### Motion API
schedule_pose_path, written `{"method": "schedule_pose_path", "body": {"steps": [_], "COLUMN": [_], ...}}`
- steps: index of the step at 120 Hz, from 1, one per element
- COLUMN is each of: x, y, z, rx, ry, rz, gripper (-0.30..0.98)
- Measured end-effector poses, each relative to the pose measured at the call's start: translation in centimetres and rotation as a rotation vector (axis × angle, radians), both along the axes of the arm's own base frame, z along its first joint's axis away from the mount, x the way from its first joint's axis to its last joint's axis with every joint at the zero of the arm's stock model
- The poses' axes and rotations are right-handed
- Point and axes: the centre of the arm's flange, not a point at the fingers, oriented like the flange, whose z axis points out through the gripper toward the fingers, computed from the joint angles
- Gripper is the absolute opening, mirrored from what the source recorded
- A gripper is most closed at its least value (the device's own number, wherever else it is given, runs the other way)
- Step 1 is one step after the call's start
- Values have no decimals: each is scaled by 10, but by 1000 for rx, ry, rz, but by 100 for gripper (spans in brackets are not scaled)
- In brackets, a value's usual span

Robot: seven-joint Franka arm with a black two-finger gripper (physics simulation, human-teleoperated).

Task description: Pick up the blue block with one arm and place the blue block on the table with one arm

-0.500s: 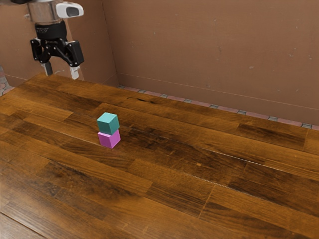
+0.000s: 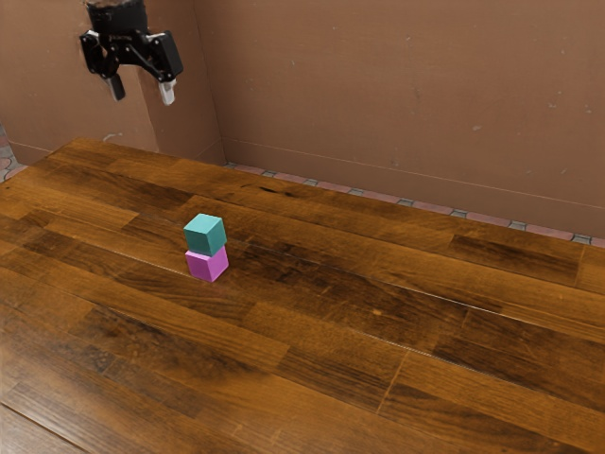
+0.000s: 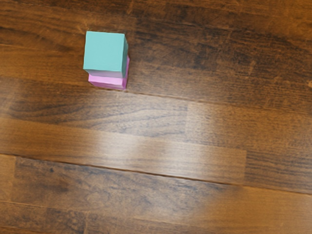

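The blue block (image 2: pixel 205 235), more of a teal, sits on top of the pink block (image 2: pixel 209 266), which stands on the wooden table (image 2: pixel 378 364). The gripper (image 2: pixel 142 91) hangs well apart from both, up toward the exterior view's upper left, its jaws spread with nothing between them. In the wrist view the upper block looks slightly off-centre on the lower one, though the slanted angle may cause that.

Upper block (image 2: pixel 205 235) on lower block (image 2: pixel 207 266); lower block on table (image 2: pixel 444 378), toward exterior view's left. Wall (image 2: pixel 397 95) beyond table's far edge.
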Motion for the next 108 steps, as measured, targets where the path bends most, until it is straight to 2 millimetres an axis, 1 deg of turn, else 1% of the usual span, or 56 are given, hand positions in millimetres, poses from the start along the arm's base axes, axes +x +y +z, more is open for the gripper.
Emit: {"method": "schedule_pose_path", "body": {"steps": [5, 8, 15, 24, 44, 55, 60, 71, 77, 92, 101, 108], "x": [23, 33, 54, 73, 97, 111, 114, 113, 113, 117, 120, 122], "y": [0, 1, 1, -2, 0, 0, 3, 11, 17, 19, 37, 46], "z": [-30, -45, -75, -105, -145, -179, -190, -221, -230, -236, -242, -243], "rx": [3, 5, 8, 11, 17, 21, 21, 17, 17, 12, 13, 18], "ry": [35, 50, 73, 91, 101, 111, 111, 137, 138, 118, 104, 83], "rz": [3, 4, 7, 3, 8, 7, 10, 22, 30, 33, 51, 41], "gripper": [69, 69, 69, 69, 69, 69, 69, 69, 69, 69, 69, 69]}}
